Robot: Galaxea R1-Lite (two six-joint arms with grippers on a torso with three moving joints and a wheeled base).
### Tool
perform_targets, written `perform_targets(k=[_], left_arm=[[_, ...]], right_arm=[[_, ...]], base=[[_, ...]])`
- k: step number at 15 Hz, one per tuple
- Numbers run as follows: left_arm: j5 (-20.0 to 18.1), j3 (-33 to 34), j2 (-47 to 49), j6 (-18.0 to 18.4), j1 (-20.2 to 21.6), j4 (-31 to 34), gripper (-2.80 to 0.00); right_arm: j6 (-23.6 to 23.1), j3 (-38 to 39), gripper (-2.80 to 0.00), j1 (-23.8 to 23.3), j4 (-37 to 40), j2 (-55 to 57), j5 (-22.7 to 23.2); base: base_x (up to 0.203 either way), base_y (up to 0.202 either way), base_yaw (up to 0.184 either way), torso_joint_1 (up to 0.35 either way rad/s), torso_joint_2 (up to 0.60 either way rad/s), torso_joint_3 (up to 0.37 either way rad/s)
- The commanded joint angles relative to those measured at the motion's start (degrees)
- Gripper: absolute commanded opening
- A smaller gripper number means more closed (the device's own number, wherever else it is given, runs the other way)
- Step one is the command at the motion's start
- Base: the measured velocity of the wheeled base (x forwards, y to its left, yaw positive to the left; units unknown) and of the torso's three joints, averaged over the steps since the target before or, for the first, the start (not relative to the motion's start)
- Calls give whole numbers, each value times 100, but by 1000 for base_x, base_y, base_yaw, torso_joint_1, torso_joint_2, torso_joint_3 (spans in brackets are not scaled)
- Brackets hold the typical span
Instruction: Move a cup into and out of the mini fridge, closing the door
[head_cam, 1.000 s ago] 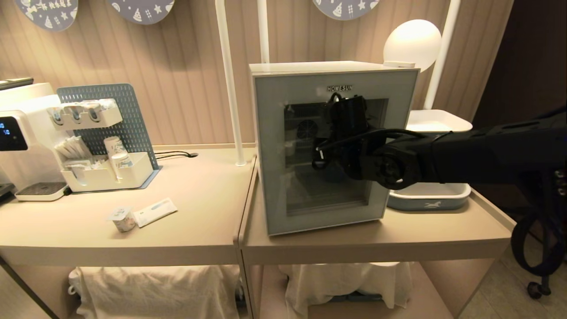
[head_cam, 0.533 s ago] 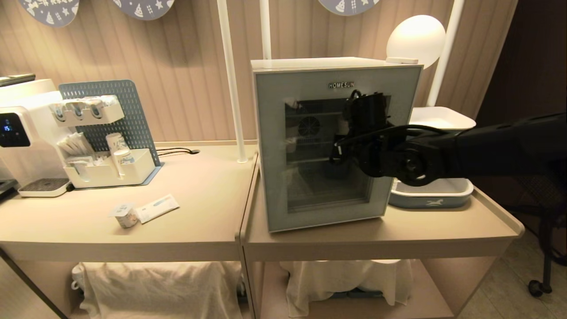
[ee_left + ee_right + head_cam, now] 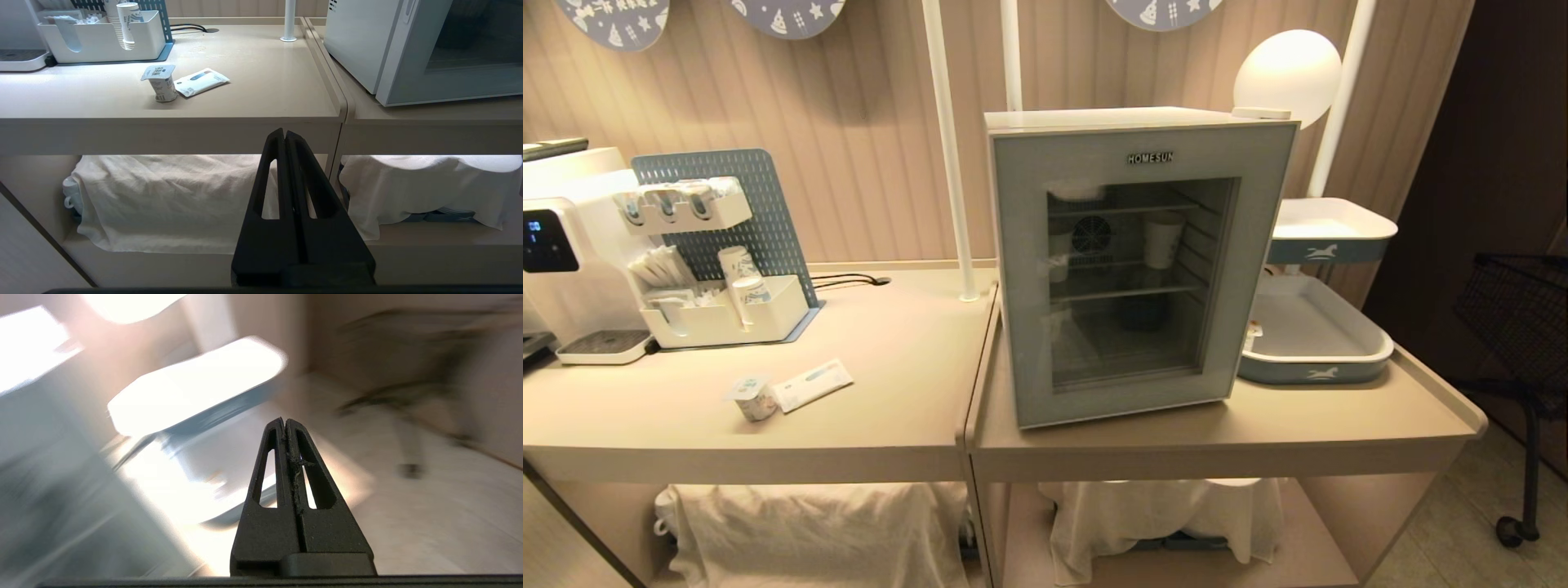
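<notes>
The cup (image 3: 752, 398), squat with a squarish foil lid, stands on the left counter; the left wrist view also shows the cup (image 3: 160, 83). The mini fridge (image 3: 1135, 261) sits on the right counter with its door (image 3: 1025, 278) shut flat against the body. Neither arm appears in the head view. My left gripper (image 3: 284, 132) hangs low before the counter's front edge, shut and empty. My right gripper (image 3: 284, 421) is shut and empty, off the counter's right end, with a blurred blue-and-white tray beyond it.
A flat white packet (image 3: 810, 385) lies beside the cup. A white organiser with paper cups (image 3: 723, 314) and a water dispenser (image 3: 560, 245) stand at the far left. Stacked blue-and-white trays (image 3: 1311, 335) sit right of the fridge. White cloths (image 3: 809, 531) cover the lower shelves.
My right arm, stretched across the fridge door a second ago, has pulled away to the right and left the head view. The door stays shut; the cup has not moved.
</notes>
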Motion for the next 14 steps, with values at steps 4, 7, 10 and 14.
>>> perform_targets(k=[4, 7, 10, 14], left_arm=[[-1, 9, 0, -11, 2, -12, -280], [3, 9, 0, -15, 2, -12, -280], [-1, 9, 0, -11, 2, -12, -280], [-1, 9, 0, -11, 2, -12, -280]], right_arm=[[-528, 2325, -280, -1039, 21, -4426, 25], [-996, 3897, -280, -1428, 34, -6241, 466], [-1136, 5831, -280, -1580, -365, -7095, 2558], [-971, 6177, -280, -1661, 1168, -7097, 5386]], base=[[0, 0, 0, 0, 0, 0], [0, 0, 0, 1, 1, 10], [0, 0, 0, 0, 0, 0], [0, 0, 0, 0, 0, 0]])
